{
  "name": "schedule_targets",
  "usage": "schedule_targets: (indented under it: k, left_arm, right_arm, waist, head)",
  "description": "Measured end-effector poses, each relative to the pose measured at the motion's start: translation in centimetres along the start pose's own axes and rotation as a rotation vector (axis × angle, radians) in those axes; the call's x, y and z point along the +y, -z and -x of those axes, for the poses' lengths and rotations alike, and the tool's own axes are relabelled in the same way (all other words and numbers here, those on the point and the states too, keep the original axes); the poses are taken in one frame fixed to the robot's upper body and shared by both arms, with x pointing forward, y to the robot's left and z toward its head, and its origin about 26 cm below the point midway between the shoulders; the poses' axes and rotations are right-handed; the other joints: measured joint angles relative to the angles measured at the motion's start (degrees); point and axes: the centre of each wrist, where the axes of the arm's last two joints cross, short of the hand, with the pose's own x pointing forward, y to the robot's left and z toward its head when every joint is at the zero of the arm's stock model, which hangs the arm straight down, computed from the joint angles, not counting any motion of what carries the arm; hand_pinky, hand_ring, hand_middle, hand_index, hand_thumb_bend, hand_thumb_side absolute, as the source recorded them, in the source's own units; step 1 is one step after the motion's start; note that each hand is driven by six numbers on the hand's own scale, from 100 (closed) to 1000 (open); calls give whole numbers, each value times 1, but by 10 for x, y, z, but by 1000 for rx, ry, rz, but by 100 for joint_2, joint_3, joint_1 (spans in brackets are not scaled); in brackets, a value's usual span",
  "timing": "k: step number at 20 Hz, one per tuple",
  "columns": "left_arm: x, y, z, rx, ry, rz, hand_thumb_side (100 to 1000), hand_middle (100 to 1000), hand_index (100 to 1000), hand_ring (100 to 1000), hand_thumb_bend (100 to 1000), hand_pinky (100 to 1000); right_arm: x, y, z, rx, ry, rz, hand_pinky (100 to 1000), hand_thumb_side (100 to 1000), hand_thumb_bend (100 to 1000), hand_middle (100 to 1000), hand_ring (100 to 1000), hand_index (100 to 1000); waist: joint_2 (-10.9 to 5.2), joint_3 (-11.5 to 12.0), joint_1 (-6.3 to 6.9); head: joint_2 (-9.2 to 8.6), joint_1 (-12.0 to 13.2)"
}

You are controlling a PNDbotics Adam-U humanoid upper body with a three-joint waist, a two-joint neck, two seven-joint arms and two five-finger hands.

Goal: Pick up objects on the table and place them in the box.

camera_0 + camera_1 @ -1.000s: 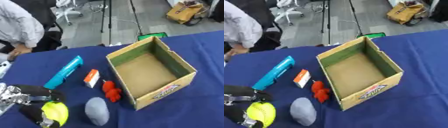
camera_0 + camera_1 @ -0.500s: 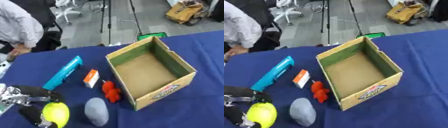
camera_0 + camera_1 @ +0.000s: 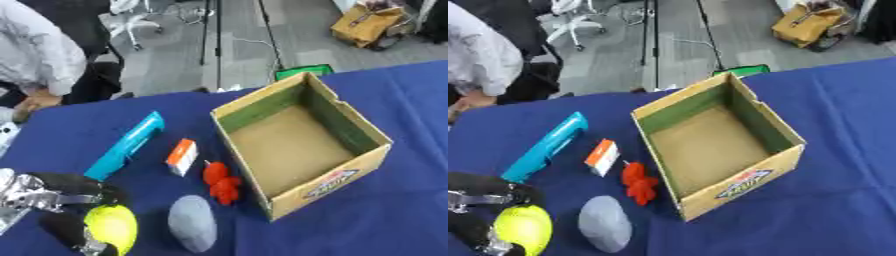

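Left robot hand (image 3: 66,210): lower left of the frame, black fingers and thumb open at a yellow-green rounded ball-like object (image 3: 112,227) resting on the counter.
Right robot hand: not visible in either view.
Open brown cardboard box (image 3: 302,145): centre right, green-lined inside, nothing in it.
Blue cloth-covered counter (image 3: 402,200): fills the lower frame.
Grey oval stone-like lump (image 3: 192,223): bottom centre, just right of the ball.
Red knobbly toy (image 3: 221,182): just beside the box's near-left wall.
Small orange-and-white carton (image 3: 182,156): left of centre.
Long turquoise plastic case (image 3: 127,145): left of the carton, lying diagonally.
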Motion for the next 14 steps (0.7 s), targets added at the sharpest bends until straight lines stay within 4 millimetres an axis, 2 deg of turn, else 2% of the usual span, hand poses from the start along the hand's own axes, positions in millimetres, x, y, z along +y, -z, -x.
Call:
schedule_targets:
  k: [2, 7, 14]
  left_arm:
    - [0, 1, -1, -4, -2, -9, 743, 1000, 1000, 816, 649, 571]
    - [-1, 3, -1, -1, -2, -18, 681, 1000, 1000, 762, 651, 443]
    - [-1, 6, -2, 2, -3, -26, 641, 977, 1000, 737, 653, 417]
  right_arm:
    - [0, -1, 0, 4, 0, -1, 885, 501, 100, 533, 803, 551]
    - [0, -1, 0, 6, -1, -1, 885, 499, 100, 532, 803, 550]
    - [0, 0, 1, 8, -3, 3, 886, 498, 100, 532, 803, 550]
  waist:
    - [0, -2, 0]
    - [2, -8, 2]
    - [2, -21, 4]
  head:
    - [0, 0]
    - [-1, 5]
    - [-3, 12]
